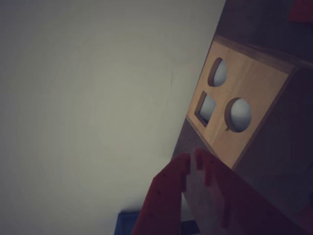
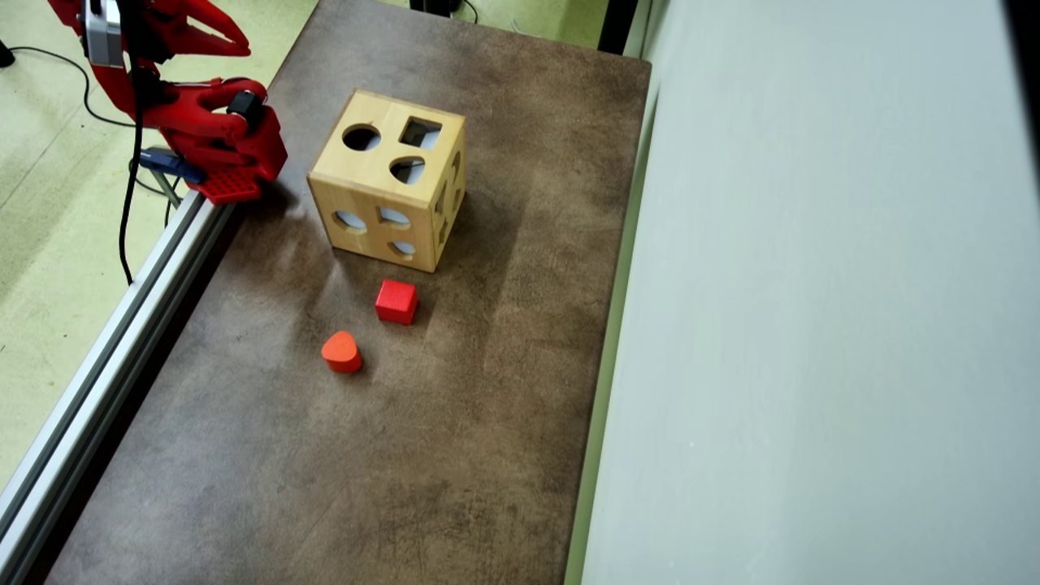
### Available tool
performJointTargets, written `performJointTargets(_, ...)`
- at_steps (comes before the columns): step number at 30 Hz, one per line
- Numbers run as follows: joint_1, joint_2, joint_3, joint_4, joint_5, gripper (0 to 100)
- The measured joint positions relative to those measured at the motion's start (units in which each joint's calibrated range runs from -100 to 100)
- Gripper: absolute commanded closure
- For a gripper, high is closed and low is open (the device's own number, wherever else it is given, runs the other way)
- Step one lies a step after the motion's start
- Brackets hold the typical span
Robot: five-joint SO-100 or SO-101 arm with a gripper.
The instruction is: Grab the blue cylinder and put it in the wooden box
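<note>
The small dark blue cylinder cannot be found with certainty in either view; a dark blue patch at the bottom edge of the wrist view, half covered by the gripper and cut by the frame, is too blurred to name. In the overhead view the red two-finger gripper is at the top left corner, partly cut off by the frame, and its pointed fingers stand slightly apart with nothing seen between them; in the wrist view the tips are almost closed and also empty. The large light wooden box with shaped holes stands on the brown table, at about 3 o'clock from the red arm base. Its top face shows three holes, and its front face shows three more; the holes on the right side face are too narrow to count. One red cube lies near the box at 6 o'clock from it, and one orange-red rounded-triangle block lies at about 7 o'clock from the cube, apart from it. A grey metal rail runs along the left table edge.
</note>
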Motion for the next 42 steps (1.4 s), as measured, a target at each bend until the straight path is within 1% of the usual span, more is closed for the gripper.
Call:
performJointTargets(21,-0.72,0.0,0.18,0.0,-0.24,98)
performJointTargets(23,-0.72,0.0,0.18,0.0,-1.61,98)
performJointTargets(28,-0.72,0.0,0.18,0.0,-7.86,98)
performJointTargets(42,-0.72,0.0,0.18,0.0,-8.69,98)
